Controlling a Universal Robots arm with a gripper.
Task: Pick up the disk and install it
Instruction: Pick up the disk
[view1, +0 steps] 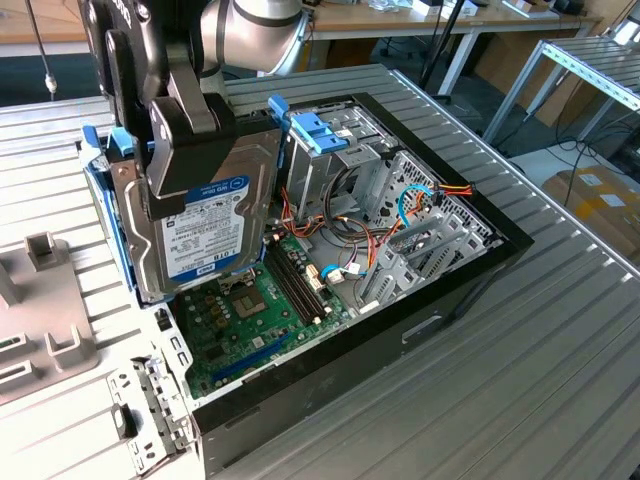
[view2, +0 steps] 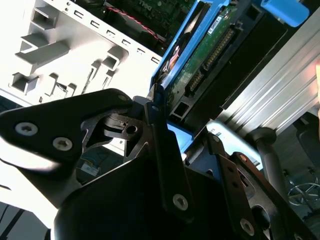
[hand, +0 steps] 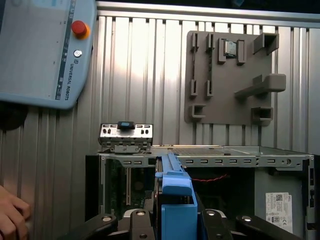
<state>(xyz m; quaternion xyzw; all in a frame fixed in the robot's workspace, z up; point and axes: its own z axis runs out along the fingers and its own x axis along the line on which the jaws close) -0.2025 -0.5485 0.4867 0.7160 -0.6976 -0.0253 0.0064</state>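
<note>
The claw (view1: 185, 155) is clamped tight on the disk (view1: 200, 235), one finger pressed flat over the top of its white label. The disk hangs upright over the open computer case (view1: 470, 270), at the exterior view's left end, above the motherboard (view1: 240, 320). I judge it dense and rigid, heavy for its size and shock-sensitive. The bare circuit board (view2: 210, 50) in the second wrist view is no place to squeeze; the flat faces or the blue rails (hand: 175, 200) suit a grip. The label carries barcodes and a blue band, but its print is too small to tell.
</note>
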